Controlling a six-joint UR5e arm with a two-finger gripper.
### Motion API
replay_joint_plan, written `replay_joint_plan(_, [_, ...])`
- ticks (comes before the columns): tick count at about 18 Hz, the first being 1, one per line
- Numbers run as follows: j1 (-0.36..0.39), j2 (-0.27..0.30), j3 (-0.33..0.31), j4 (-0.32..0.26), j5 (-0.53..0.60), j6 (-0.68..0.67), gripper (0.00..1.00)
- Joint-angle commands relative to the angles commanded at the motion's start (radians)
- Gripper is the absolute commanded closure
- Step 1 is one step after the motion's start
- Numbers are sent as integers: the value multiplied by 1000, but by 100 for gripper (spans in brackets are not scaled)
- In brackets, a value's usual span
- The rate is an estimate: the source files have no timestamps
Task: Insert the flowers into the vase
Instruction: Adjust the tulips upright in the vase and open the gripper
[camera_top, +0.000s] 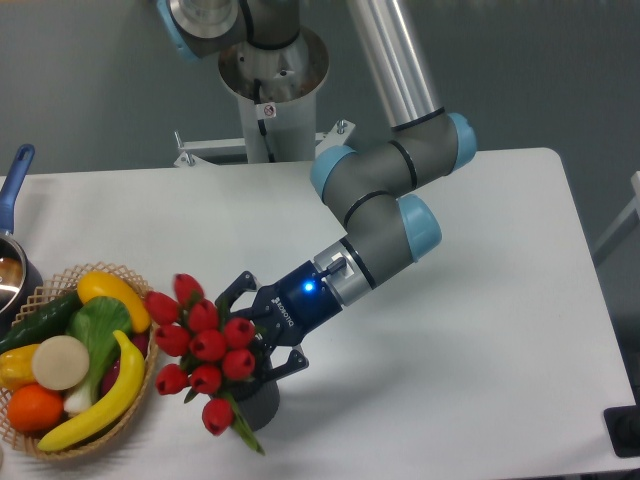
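- While the gripper (258, 335) sits at lower centre of the frame, its dark fingers are spread on either side of the stems of the flowers (205, 345); whether they press the stems cannot be told, since the blooms hide the contact.
- The flowers lie low and left of centre, over the vase (257, 402), with the red heads fanned toward the left and lower left and the stem end hidden behind them toward the vase.
- Their long axis runs roughly upright, heads up and stems down.
- One green leaf hangs below the bunch, beside the vase's left edge.
- The vase is a dark grey cylinder, mostly covered by blooms; only its right side and base show.
- The tulip heads are smooth, rounded and glossy red.
- A woven wicker basket (130, 420) at lower left holds a banana (100, 400), an orange fruit (35, 408), a green vegetable (45, 318) and a pale round piece (60, 362); the leftmost blooms are just beside its rim.
- A blue-handled pot (15, 180) sits at the left edge.
- The white table (480, 380) bears all of it.
- The arm's grey and light-blue joints slant from upper centre down to the gripper.
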Motion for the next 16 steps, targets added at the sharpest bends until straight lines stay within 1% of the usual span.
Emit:
replay_joint_plan(2, [2,2,-6,0,0,-2,1])
replay_joint_plan(3, [2,3,-8,0,0,-2,1])
replay_joint_plan(10, [14,8,-25,-2,5,-9,0])
replay_joint_plan(11, [23,12,-34,-2,5,-9,0])
replay_joint_plan(13, [35,41,-58,-2,5,-11,0])
replay_joint_plan(16, [54,54,-75,-2,5,-12,0])
